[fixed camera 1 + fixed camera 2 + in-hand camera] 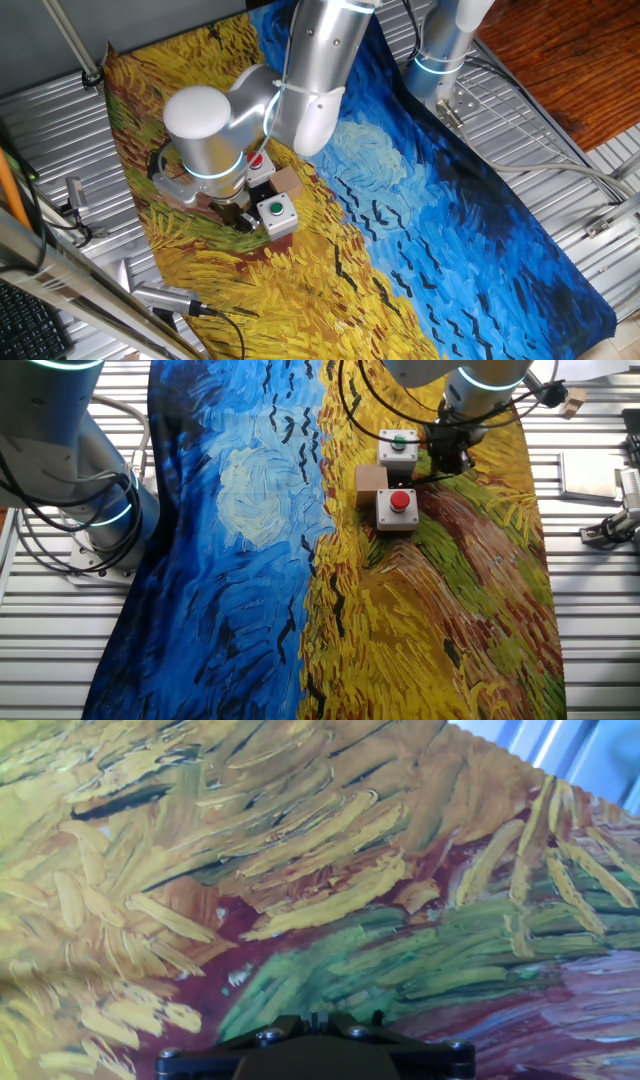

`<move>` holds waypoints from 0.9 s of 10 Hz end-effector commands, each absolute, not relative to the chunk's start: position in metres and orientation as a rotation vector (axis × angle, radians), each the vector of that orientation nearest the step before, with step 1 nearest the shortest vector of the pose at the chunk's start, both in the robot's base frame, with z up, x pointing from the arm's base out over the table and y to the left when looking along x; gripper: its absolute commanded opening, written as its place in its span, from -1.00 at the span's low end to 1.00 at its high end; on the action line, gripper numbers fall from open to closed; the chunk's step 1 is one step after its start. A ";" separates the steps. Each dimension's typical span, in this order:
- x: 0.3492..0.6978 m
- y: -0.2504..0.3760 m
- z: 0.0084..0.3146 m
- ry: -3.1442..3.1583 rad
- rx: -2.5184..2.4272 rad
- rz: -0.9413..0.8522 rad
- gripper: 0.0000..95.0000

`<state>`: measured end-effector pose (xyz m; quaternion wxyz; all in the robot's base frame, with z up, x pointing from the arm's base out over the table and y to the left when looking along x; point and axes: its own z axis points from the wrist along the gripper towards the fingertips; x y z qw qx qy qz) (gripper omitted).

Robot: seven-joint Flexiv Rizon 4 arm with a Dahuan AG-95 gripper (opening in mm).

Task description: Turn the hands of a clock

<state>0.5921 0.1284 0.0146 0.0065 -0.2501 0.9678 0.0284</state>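
Observation:
No clock and no C-clamp show in any view. My gripper (pixel 240 216) hangs low over the yellow part of the painted cloth, right beside a grey box with a green button (pixel 276 214). In the other fixed view the gripper (pixel 446 460) stands just right of that box (pixel 398 447). In the hand view the gripper (pixel 315 1020) shows only as dark finger bases at the bottom edge, set close together with nothing between them, above bare painted cloth.
A grey box with a red button (pixel 398 508) and a brown block (pixel 370 482) sit next to the green-button box. A second arm's base (pixel 95 510) stands at the cloth's blue side. A grey tool with a cable (pixel 165 298) lies off the cloth's edge.

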 end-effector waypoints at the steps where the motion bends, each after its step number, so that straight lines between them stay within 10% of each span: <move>1: 0.591 0.120 0.013 3.022 -0.805 0.084 -1.00; 9: 0.587 0.097 0.014 3.011 -0.840 0.065 -1.00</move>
